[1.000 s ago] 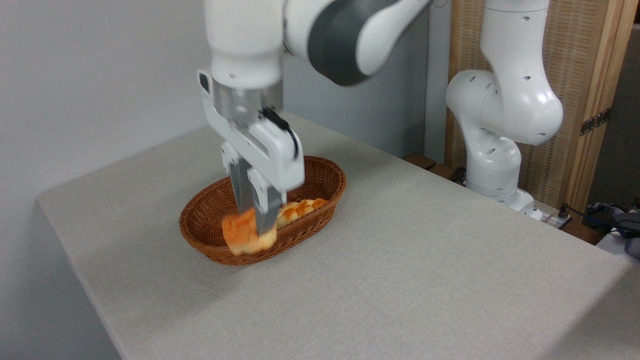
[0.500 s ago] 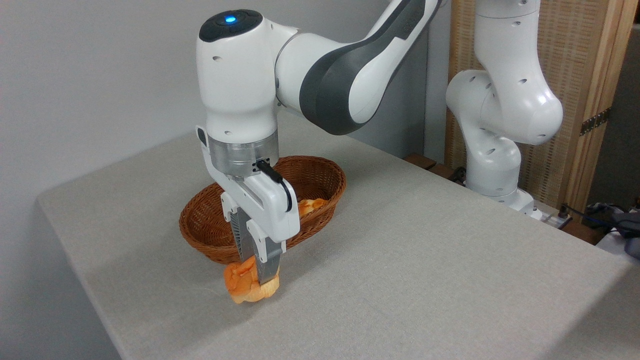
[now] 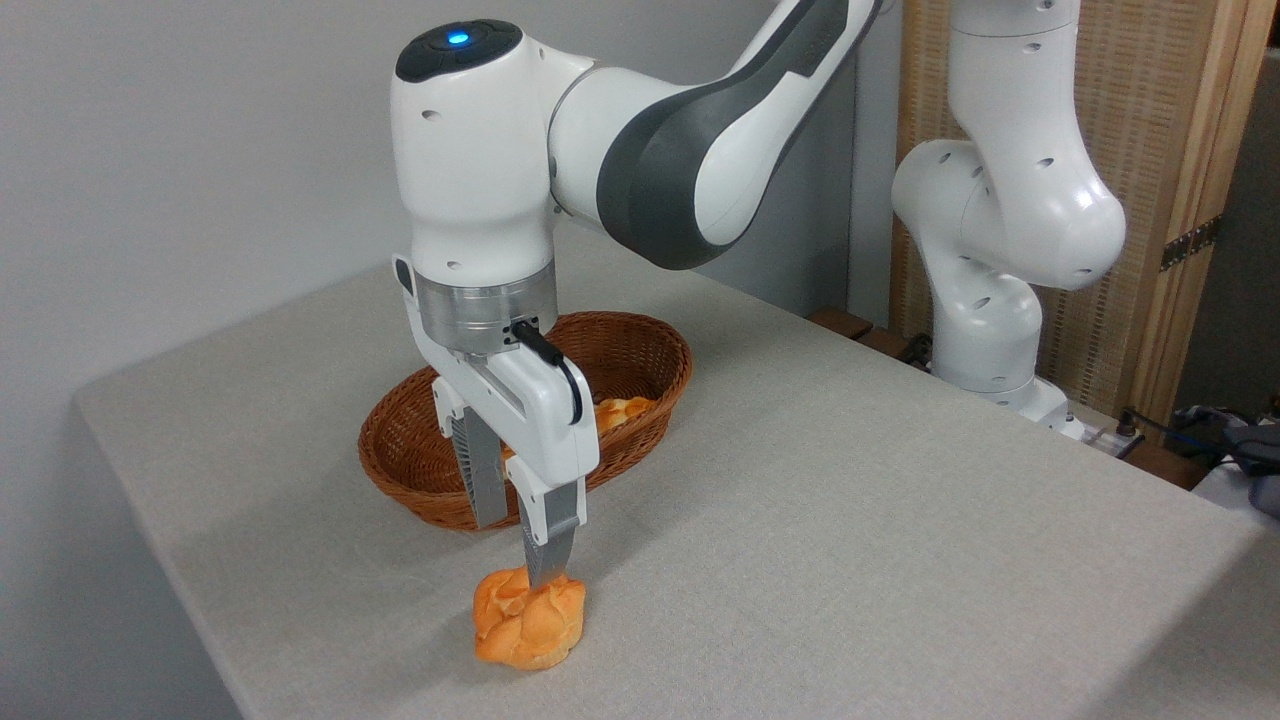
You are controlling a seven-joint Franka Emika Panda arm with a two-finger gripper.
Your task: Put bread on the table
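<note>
While the bun (image 3: 529, 620) sits on the grey cloth of the desk (image 3: 850, 520), near the front edge and in front of the wicker basket (image 3: 640, 345), the jaws (image 3: 518, 540) hang directly above it, spread apart and gripping nothing. One finger (image 3: 548, 545) reaches down to the top of the bun; whether it touches cannot be told. The other finger (image 3: 487, 490) ends higher, in front of the basket wall. A paler loaf (image 3: 622, 408) lies inside the basket, partly hidden behind the arm. The bun stands clear of the basket.
</note>
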